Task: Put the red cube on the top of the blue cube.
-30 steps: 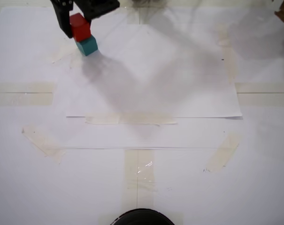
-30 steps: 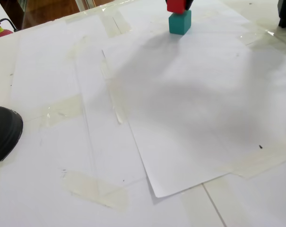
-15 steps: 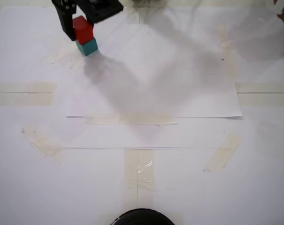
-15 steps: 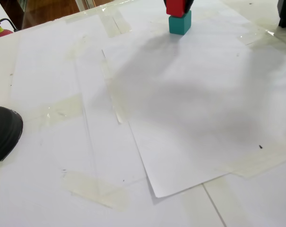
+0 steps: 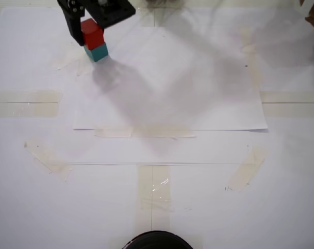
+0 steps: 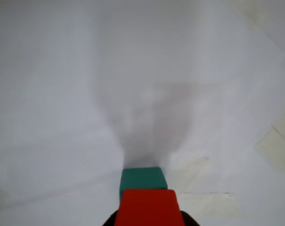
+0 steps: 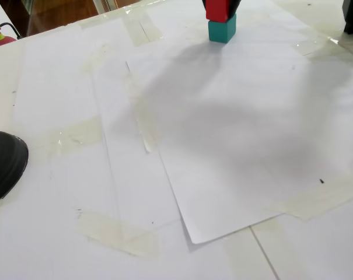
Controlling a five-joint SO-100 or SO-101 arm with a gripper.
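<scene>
My hand [image 5: 89,32] is sitting at the top left of a fixed view, its black fingers clamping the red cube [image 5: 92,32] from both sides. I am seeing the red cube resting on top of the blue cube [image 5: 97,52], the two touching and slightly turned against each other. The blue cube is standing on a white paper sheet [image 5: 198,93] taped to the table [image 5: 281,207]. In the wrist view the red cube [image 6: 148,207] is filling the bottom edge, with the blue cube [image 6: 142,179] showing just beyond it. In another fixed view the stack is standing at the top edge, red cube [image 7: 218,10] over blue cube [image 7: 222,30].
</scene>
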